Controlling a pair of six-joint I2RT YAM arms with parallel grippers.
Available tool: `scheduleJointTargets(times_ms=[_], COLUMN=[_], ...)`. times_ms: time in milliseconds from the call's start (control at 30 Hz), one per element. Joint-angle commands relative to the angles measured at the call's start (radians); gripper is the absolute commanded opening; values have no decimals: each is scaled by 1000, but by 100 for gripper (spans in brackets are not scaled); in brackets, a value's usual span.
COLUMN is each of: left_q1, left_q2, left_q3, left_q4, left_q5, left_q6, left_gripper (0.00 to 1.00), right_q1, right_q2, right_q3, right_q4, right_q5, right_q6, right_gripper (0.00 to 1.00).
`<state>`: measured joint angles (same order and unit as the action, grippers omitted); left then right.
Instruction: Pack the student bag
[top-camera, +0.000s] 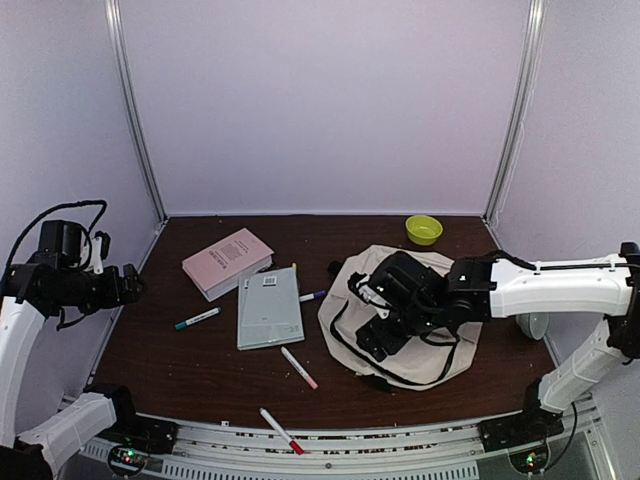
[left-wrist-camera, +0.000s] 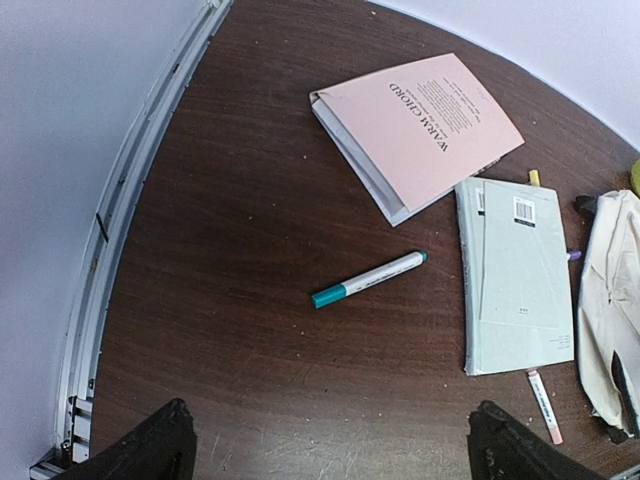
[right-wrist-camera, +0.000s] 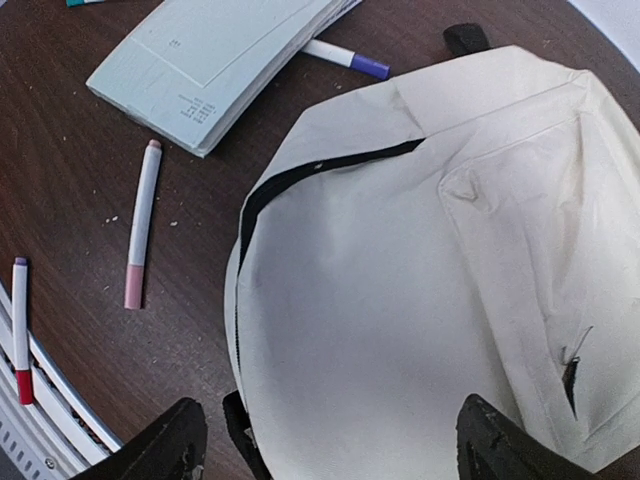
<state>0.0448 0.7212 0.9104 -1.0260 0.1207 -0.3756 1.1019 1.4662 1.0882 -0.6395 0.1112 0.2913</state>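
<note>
Large cream fabric student bag (top-camera: 425, 368) flat on the right half of the dark brown table (top-camera: 180, 365), with a black zipper line curving over its top and black straps at its edges. Directly above it, the right gripper (top-camera: 385, 322), black fingers (right-wrist-camera: 170, 450) spread wide in the wrist view. Holds nothing; only bag cloth below the gap. Cannot tell whether touching the fabric.

Left gripper (top-camera: 132, 284) raised at the far left edge of the table, well apart from every item. Fingers (left-wrist-camera: 150, 450) spread wide here too, over bare wood. Grips nothing.

Left of the bag, a thin grey-green notebook (top-camera: 270, 308) with a barcode sticker, lying flat. Just beyond its far left corner, a pink paperback book (top-camera: 227, 262), cover up.

White marker with purple cap (top-camera: 312, 296) between notebook and bag, its other end tucked under the notebook's edge. White marker with teal cap (top-camera: 197, 319) left of the notebook, alone on the wood. White marker with pink cap (top-camera: 299, 368) just beside the notebook's near right corner. White marker with red cap (top-camera: 281, 431) at the table's near edge, by the metal rail. Small yellow-green bowl (top-camera: 424, 229) at the back, just beyond the bag.
</note>
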Motion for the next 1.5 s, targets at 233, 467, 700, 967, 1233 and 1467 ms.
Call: scheduleJointTargets(times_ms=[233,467,700,967,1233,1467], left_q1=[2,-29,-147,-175,-135,-49], left_q2=[-16,18,105,396,606,710], left_q3=[7,-24,-220,-523,-495,-653], left_q4=[106,352,765,1529,1792,2182], left_q5=[-31,-280,-779,-781,-551,-394], left_q6=[-24,-118,-24,240,427,401], left_gripper=[98,98,98,98,98,98], right_q1=[-324,-703,-724,-885,-1015,-1039], right_q2=[-427,-494,-636,-656,-424,-239], right_q3=[-251,-238,-441,-819,-931,-714], right_q4=[323,355,546,1003,1508,1310], right_q5=[293,33,228,456,341,243], right_q6=[27,40,-34,-116,-74,-101], right_gripper=[100,100,100,100,100,100])
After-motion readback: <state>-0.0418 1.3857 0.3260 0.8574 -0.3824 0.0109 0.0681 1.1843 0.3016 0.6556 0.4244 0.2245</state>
